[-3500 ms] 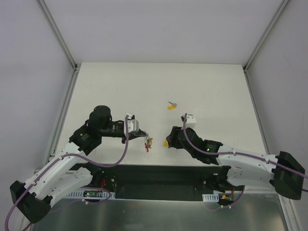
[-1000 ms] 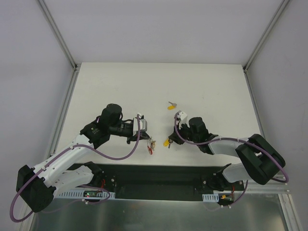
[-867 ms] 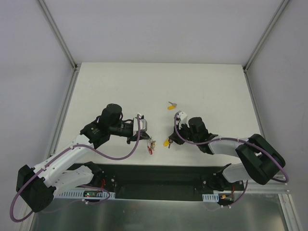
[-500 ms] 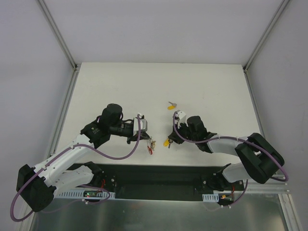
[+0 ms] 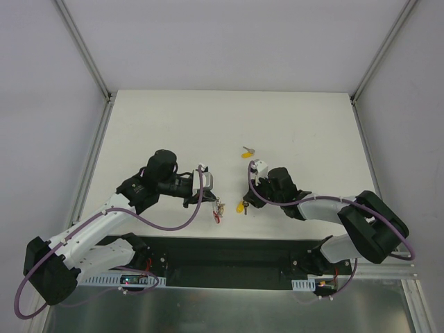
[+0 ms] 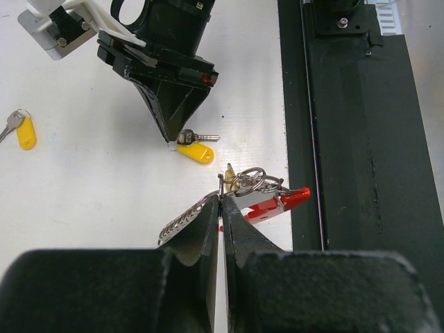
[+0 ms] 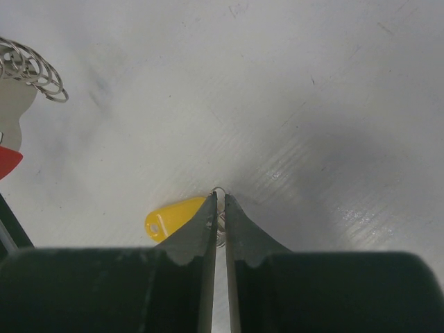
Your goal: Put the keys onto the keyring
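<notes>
White worktop (image 5: 173, 125), pale grey walls (image 5: 222, 41). Left end effector (image 6: 220, 202) clamped on keyring (image 6: 267, 198). Right end effector (image 7: 218, 201) pinches key (image 7: 173, 216). Second key (image 5: 247, 152) lies farther back.

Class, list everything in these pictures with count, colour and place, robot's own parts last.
table: one, white, under everything.
far key: one, silver with yellow tag, loose on the table beyond the grippers.
near key: one, silver with yellow tag, on the table at the right gripper's tips.
keyring: one bunch, red loop, grey chain, metal rings, at the left gripper's tips.
base plate: one, black, along the table's near edge.
left gripper: one, black, shut on the keyring.
right gripper: one, black, shut on the near key.
</notes>
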